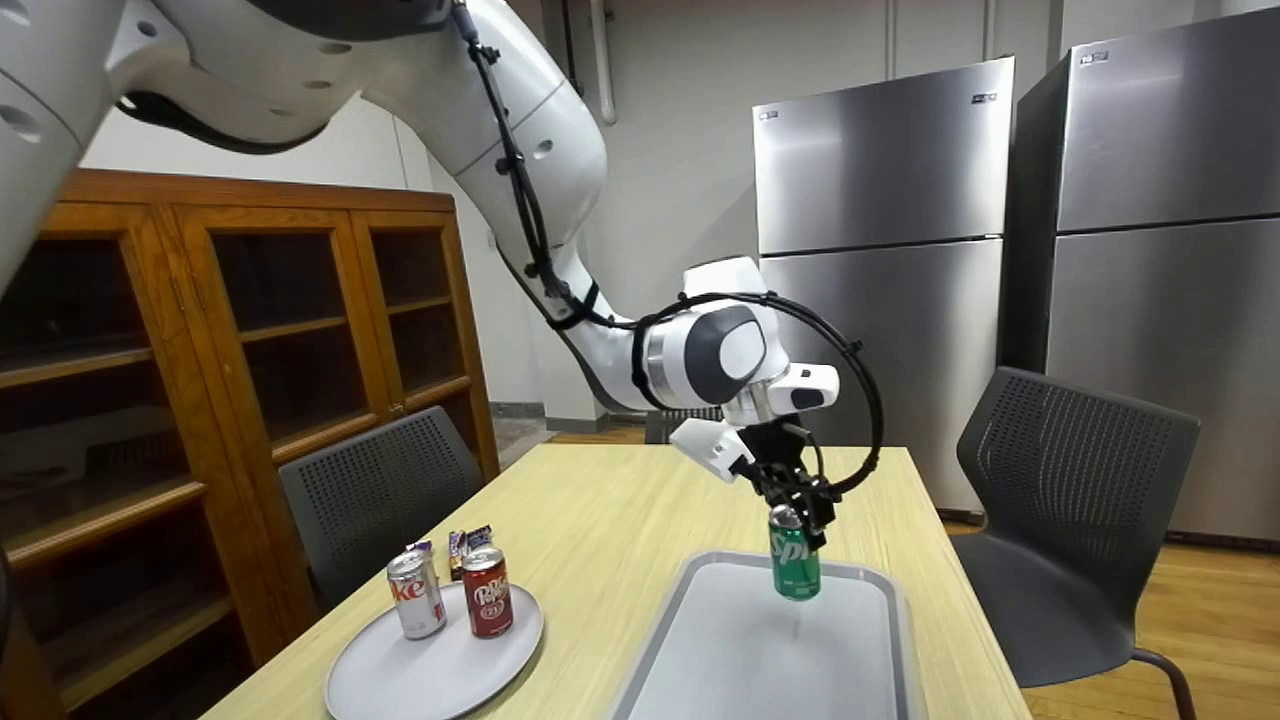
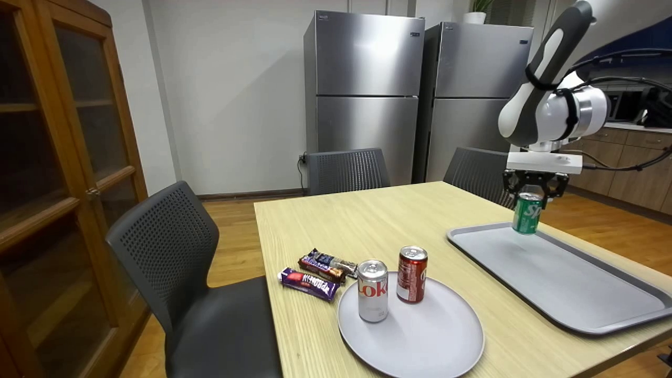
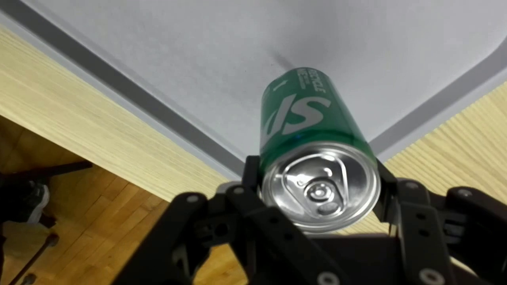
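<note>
A green Sprite can is held by its upper part, with my gripper shut on it from both sides. In the wrist view the can stands between the black fingers, its silver lid toward the camera and its base pointing down at the tray. Beneath is the grey tray, and the can hangs over its far end in both exterior views. A faint mark on the tray below the base suggests a small gap. The can looks nearly upright, leaning slightly in an exterior view.
A round grey plate carries a silver Diet Coke can and a red Dr Pepper can. Several wrapped snack bars lie beside it. Dark chairs surround the wooden table; a cabinet and fridges stand behind.
</note>
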Motion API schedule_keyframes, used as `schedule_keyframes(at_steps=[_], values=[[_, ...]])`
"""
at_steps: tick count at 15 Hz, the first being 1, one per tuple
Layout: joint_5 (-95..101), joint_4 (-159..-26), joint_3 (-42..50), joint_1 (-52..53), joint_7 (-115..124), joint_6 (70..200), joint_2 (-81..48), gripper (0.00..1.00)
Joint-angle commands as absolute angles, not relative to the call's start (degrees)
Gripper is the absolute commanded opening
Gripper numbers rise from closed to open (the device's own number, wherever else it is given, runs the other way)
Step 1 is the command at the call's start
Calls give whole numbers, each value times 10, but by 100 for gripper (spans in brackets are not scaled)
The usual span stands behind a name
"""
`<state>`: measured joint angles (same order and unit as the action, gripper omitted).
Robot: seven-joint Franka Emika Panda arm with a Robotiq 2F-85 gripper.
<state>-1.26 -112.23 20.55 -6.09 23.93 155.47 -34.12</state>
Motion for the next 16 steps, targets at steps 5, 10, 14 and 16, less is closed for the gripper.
schedule_keyframes(at_steps=[5, 10, 14, 16], values=[[97, -1329, 266, 68, 292, 1604, -170, 38], [228, -1410, 284, 150, 429, 1588, -89, 38], [324, -1459, 223, 157, 553, 1560, -28, 38], [338, -1484, 172, 142, 592, 1553, -4, 38]])
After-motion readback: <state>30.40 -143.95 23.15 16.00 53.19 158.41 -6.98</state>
